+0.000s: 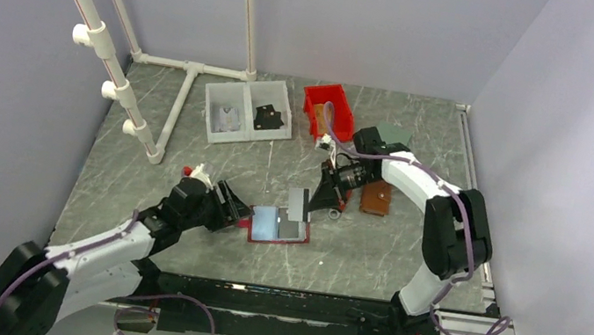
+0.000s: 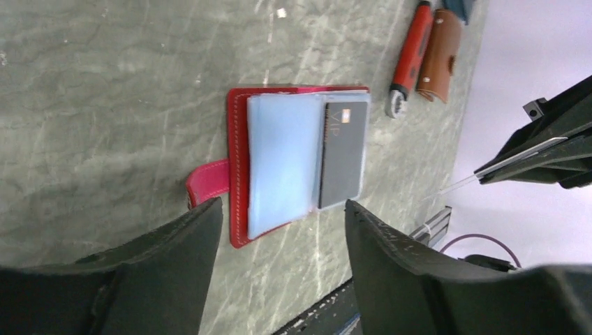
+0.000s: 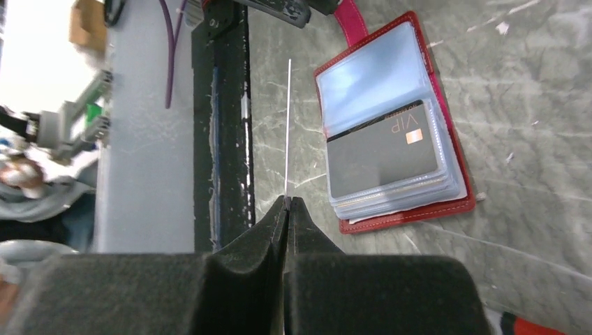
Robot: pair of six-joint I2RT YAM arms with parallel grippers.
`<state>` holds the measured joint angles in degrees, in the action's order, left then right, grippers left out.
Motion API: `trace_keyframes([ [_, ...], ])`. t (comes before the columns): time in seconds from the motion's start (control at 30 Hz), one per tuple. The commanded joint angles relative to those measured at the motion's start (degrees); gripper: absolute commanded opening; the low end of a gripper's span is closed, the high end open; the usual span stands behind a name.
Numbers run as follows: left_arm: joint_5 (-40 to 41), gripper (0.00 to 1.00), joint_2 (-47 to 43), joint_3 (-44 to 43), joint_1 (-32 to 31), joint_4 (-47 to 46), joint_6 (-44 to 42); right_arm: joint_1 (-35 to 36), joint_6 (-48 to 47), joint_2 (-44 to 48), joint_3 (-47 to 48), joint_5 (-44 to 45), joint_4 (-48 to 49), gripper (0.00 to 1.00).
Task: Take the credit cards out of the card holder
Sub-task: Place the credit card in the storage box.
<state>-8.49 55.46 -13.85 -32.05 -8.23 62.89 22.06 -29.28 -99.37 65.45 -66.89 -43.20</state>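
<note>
left hand (image 2: 283, 209) spread at strap edge of card holder (image 2: 283, 153) | right hand (image 3: 287, 202) pinching credit card (image 3: 288, 125) edge-on, clear of holder

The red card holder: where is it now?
Top view: the card holder lies open on the table near its front middle, just right of the left jaws; the brown wallet sits farther right.
</note>
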Motion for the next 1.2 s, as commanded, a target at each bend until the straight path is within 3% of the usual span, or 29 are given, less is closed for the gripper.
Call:
trace_keyframes([
  [0.0,0.8,0.74,-8.9,0.5,0.1,5.8,-2.7,-0.1,-13.4,6.5,3.1,2.8,-8.1,0.00],
  [0.17,-1.6,0.99,-18.6,2.3,0.2,-1.0,4.5,0.8,-13.9,15.7,-1.5,10.4,-2.2,0.00],
  [0.4,-1.2,0.99,-18.8,3.3,0.1,-8.3,23.9,7.6,-15.2,25.4,-8.2,25.0,6.8,0.00],
  [0.53,-5.2,0.98,-12.1,-4.1,0.1,0.1,31.1,13.3,-15.0,27.5,-12.0,33.4,11.9,0.00],
  [0.63,-9.5,0.96,-4.4,-9.2,0.0,2.2,33.6,16.3,-14.2,27.8,-13.9,37.4,14.9,0.00],
  [0.77,-13.8,0.92,4.1,-11.0,-1.1,-2.8,35.5,20.4,-12.9,28.2,-15.0,45.1,18.4,0.00],
  [1.17,-13.7,0.87,16.7,-12.8,-5.4,-13.3,39.7,26.5,-11.2,27.7,-15.6,51.2,20.7,0.00],
])
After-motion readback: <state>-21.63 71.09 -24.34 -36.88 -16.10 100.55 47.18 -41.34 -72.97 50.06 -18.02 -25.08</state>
